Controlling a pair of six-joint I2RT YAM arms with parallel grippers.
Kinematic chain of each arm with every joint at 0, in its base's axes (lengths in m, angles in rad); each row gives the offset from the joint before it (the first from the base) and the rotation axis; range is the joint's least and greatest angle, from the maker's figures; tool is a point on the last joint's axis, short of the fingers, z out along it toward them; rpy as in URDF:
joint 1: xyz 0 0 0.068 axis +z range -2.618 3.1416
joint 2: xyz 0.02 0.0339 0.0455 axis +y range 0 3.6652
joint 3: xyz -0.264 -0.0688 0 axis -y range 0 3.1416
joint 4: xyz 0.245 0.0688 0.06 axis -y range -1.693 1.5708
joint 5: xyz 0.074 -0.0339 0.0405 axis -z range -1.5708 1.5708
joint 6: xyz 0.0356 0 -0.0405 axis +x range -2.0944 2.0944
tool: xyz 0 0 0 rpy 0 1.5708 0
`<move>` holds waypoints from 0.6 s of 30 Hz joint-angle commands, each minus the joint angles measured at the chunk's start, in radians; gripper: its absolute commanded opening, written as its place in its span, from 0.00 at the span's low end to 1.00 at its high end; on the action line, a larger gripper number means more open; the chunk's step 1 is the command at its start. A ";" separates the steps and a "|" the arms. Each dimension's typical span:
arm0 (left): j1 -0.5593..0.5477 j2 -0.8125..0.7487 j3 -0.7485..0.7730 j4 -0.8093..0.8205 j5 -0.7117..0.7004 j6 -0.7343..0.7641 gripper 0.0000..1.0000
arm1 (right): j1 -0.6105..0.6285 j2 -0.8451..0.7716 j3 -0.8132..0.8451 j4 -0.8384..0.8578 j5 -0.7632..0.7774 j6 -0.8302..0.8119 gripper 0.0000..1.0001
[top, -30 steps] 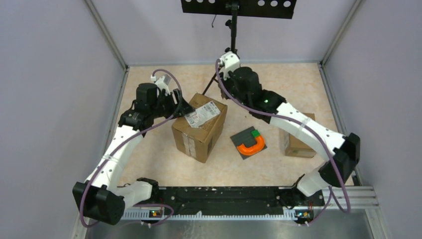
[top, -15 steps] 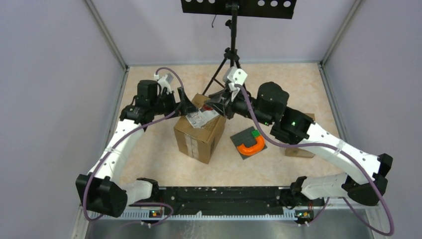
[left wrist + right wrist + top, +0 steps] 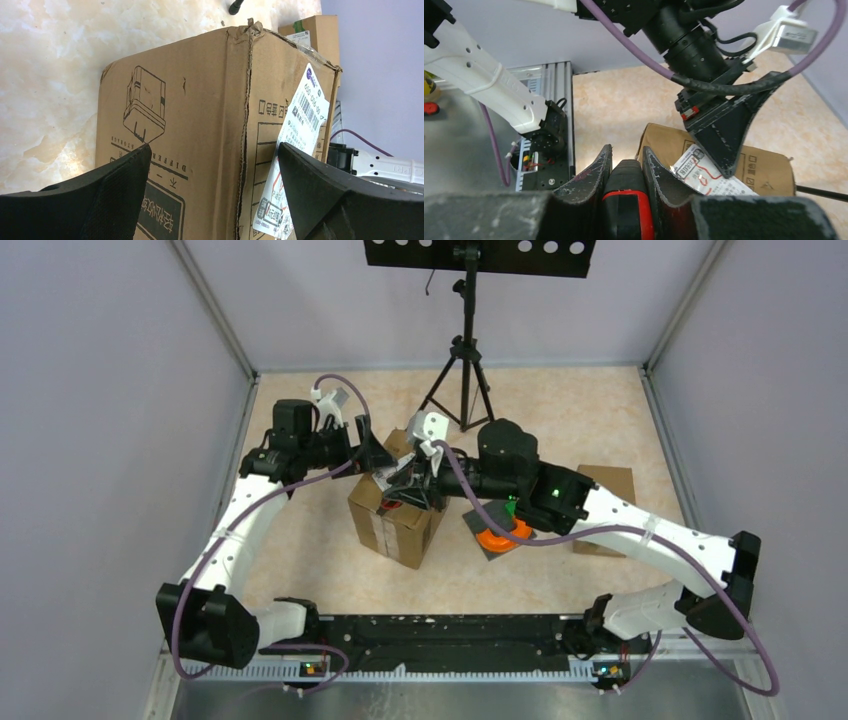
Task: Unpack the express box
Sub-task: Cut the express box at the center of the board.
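Note:
The express box (image 3: pixel 398 525) is a brown carton at mid-table with a white shipping label (image 3: pixel 295 150) peeling off its top. My left gripper (image 3: pixel 372 452) is open at the box's top left edge. In the left wrist view the box (image 3: pixel 200 115) fills the space beyond the spread left gripper (image 3: pixel 214 146). My right gripper (image 3: pixel 405 490) hovers over the box top. In the right wrist view the right gripper (image 3: pixel 627 150) is shut on a black and red cutter (image 3: pixel 628 200), beside a left finger (image 3: pixel 724 130) over the label.
An orange U-shaped part on a dark grey pad (image 3: pixel 503 530) lies right of the box, partly under my right arm. A smaller carton (image 3: pixel 607 502) lies further right. A black tripod (image 3: pixel 465 360) stands behind. Grey walls enclose three sides.
My right arm has swung from the back of the table leftward and up over the box top, still holding the cutter. The left gripper has opened wide at the box's edge.

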 commanded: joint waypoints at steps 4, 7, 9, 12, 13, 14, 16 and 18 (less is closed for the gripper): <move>0.005 0.006 0.033 -0.013 0.025 0.040 0.98 | 0.035 0.030 0.046 0.067 -0.008 -0.017 0.00; 0.005 0.006 0.033 -0.015 0.025 0.039 0.98 | 0.041 0.031 0.046 0.083 0.009 -0.023 0.00; 0.005 0.006 0.034 -0.017 0.022 0.040 0.98 | 0.043 0.030 0.053 0.088 0.013 -0.024 0.00; 0.005 0.006 0.034 -0.019 0.018 0.042 0.98 | 0.052 0.028 0.062 0.094 0.034 -0.035 0.00; 0.005 0.005 0.033 -0.019 0.019 0.042 0.98 | 0.052 0.030 0.063 0.097 0.042 -0.039 0.00; 0.005 0.005 0.033 -0.019 0.019 0.042 0.98 | 0.053 0.031 0.064 0.098 0.050 -0.043 0.00; 0.005 0.005 0.031 -0.019 0.020 0.040 0.97 | 0.054 0.034 0.063 0.100 0.063 -0.052 0.00; 0.005 0.005 0.030 -0.018 0.019 0.039 0.97 | 0.054 0.035 0.061 0.104 0.070 -0.055 0.00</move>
